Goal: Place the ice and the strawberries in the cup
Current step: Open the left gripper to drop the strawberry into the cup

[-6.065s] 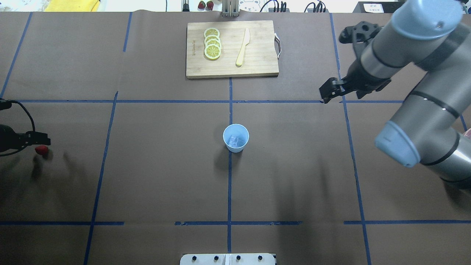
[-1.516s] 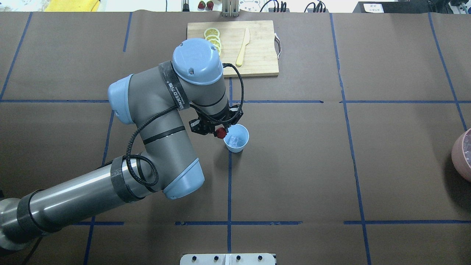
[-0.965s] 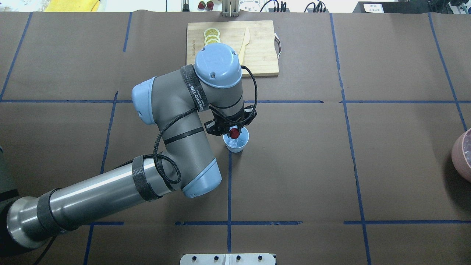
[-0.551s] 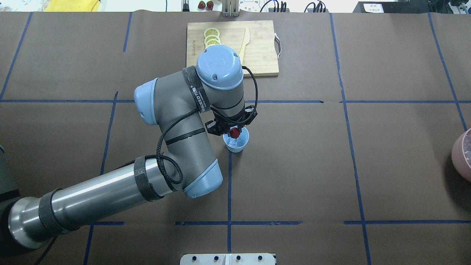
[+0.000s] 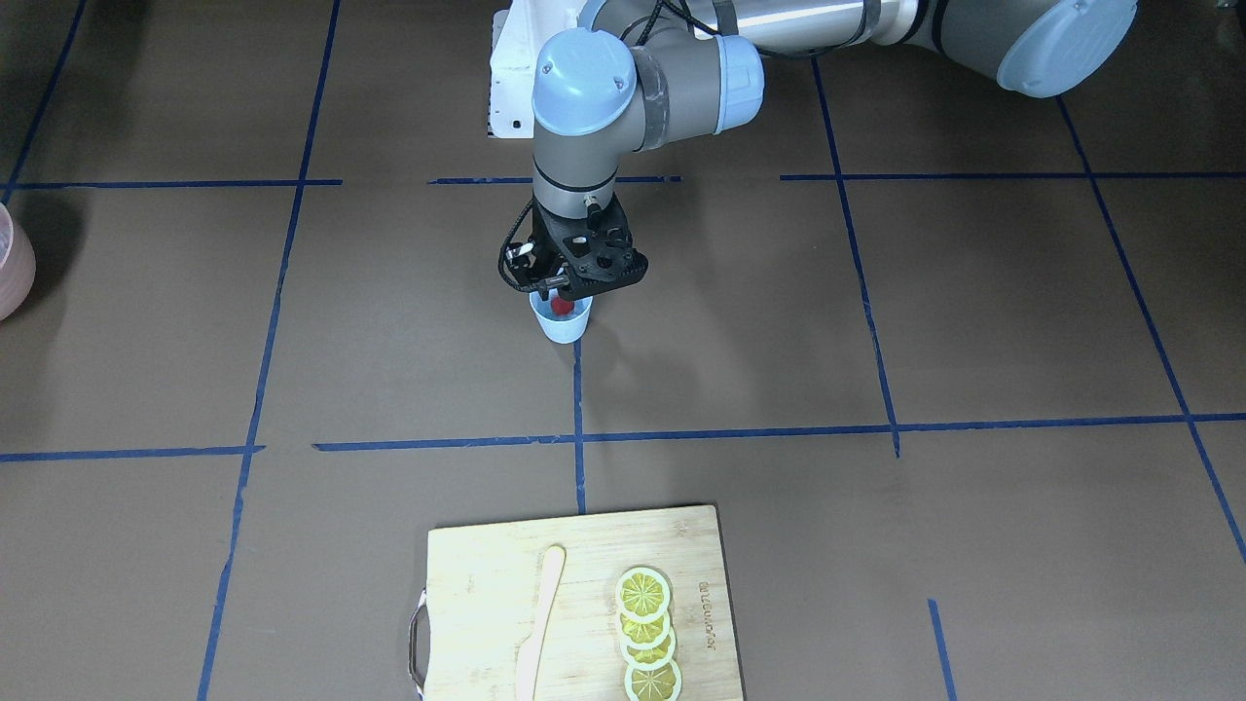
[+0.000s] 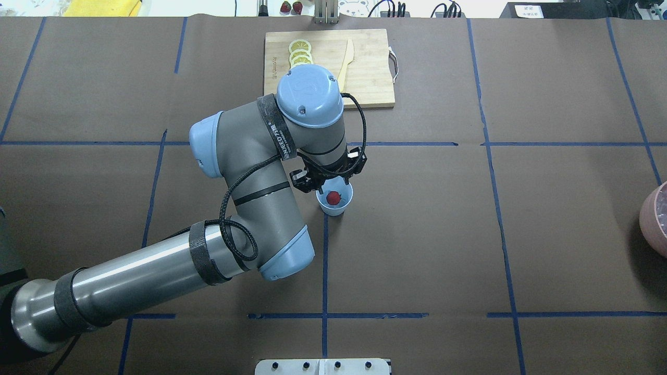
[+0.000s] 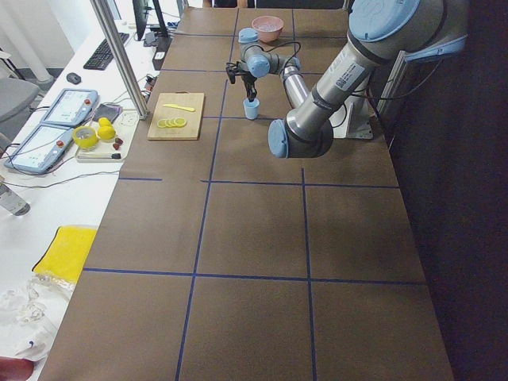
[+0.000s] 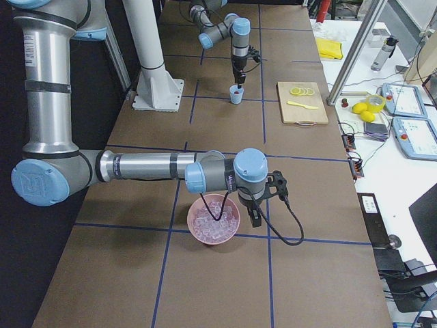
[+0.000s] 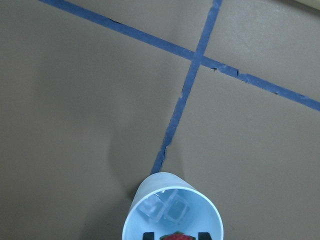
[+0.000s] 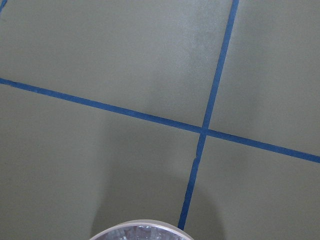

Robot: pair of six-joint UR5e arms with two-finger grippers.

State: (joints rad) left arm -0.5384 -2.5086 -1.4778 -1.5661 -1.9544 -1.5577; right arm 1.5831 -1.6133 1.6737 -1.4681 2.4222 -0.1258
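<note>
The pale-blue cup [image 6: 336, 210] stands at the table's middle on a blue tape line. A red strawberry [image 6: 333, 197] lies inside it, on clear ice cubes [image 9: 162, 210]. My left gripper [image 6: 329, 180] hangs open just above the cup's far rim, its fingertips [image 9: 148, 235] apart on either side of the berry [image 9: 175, 237] and not touching it. The front view shows the same, with the gripper [image 5: 563, 290] over the cup [image 5: 562, 326]. My right gripper [image 8: 254, 217] sits beside the pink bowl; I cannot tell whether it is open or shut.
A pink bowl [image 8: 198, 232] full of ice stands at the table's right end, its edge [image 6: 657, 219] just in the overhead view. At the far middle is a wooden cutting board [image 6: 365, 83] with lemon slices [image 6: 300, 49] and a wooden knife [image 6: 345, 65].
My left arm carried the strawberry from the left edge to the cup. The gripper has now opened and the berry has dropped into the cup. The right arm left the overhead view.
</note>
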